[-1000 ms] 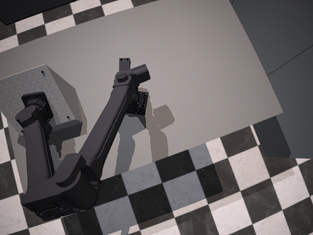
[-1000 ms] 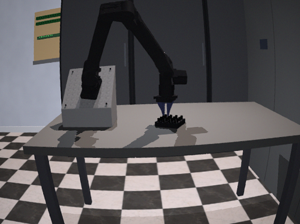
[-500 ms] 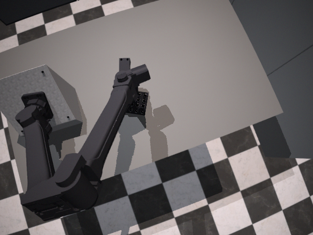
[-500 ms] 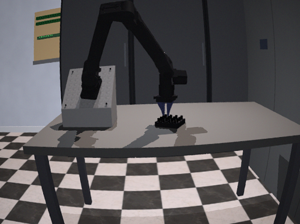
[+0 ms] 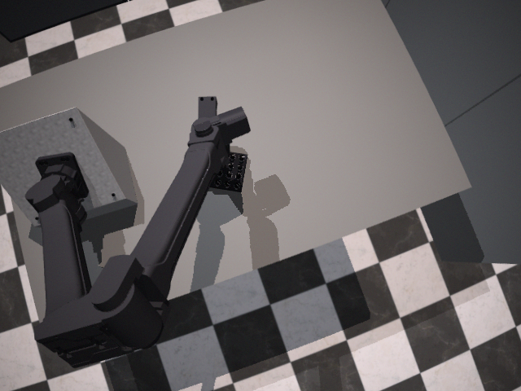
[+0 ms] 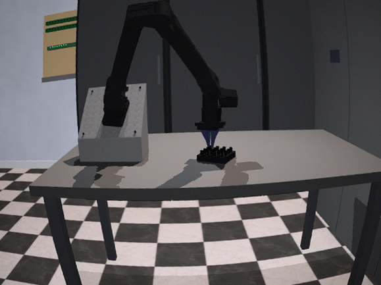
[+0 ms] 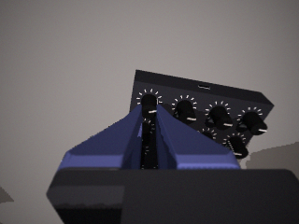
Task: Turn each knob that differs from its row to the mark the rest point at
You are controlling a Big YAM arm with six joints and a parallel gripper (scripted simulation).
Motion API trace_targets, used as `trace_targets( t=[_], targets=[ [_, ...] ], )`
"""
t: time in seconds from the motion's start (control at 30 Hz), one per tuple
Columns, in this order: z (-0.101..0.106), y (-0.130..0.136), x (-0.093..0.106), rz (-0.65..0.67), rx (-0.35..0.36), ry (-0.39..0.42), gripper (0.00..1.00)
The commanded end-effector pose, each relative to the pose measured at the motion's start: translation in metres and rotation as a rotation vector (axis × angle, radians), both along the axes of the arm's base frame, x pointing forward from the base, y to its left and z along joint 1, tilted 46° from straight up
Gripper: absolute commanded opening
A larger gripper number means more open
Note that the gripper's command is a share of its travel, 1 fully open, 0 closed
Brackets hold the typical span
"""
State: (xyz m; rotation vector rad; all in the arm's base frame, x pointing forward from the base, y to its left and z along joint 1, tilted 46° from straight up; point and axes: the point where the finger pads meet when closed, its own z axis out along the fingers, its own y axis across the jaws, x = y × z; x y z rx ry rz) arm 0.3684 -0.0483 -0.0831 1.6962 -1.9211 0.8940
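The black knob box [image 5: 231, 173] [image 6: 216, 157] [image 7: 243, 95] stands on its feet near the middle of the table, its socket side away from the wrist camera. In the wrist view row A runs along the far edge, with A1 [image 7: 149, 100] at the left, then A2 [image 7: 185, 109], A3 [image 7: 219, 115] and A4 [image 7: 252, 122]. My gripper [image 7: 149, 111] [image 6: 211, 145] points straight down over the left column. Its blue fingers are shut on knob A1. The fingers hide most of the rest of the column. In the top view the arm covers the gripper.
The grey mounting block [image 5: 45, 142] [image 6: 115, 143] with the arm's base stands at the table's left end. The table [image 5: 336, 126] [image 6: 287, 156] stretches to the right of the box. Its front edge lies close behind the box's shadow in the top view.
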Motion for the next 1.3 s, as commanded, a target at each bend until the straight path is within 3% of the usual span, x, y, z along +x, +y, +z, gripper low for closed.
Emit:
trace_targets(
  t=[0.0,0.63,0.97,1.27],
  targets=[
    [0.0022,0.0001,0.0063,0.004,0.004,-0.019,0.08],
    [0.0022,0.0001,0.0063,0.000,0.005,-0.022,0.08],
    [0.0023,0.0000,0.0063,-0.070,0.016,-0.093,0.08],
    [0.0024,-0.0002,0.0052,-0.227,0.037,-0.244,0.08]
  ],
)
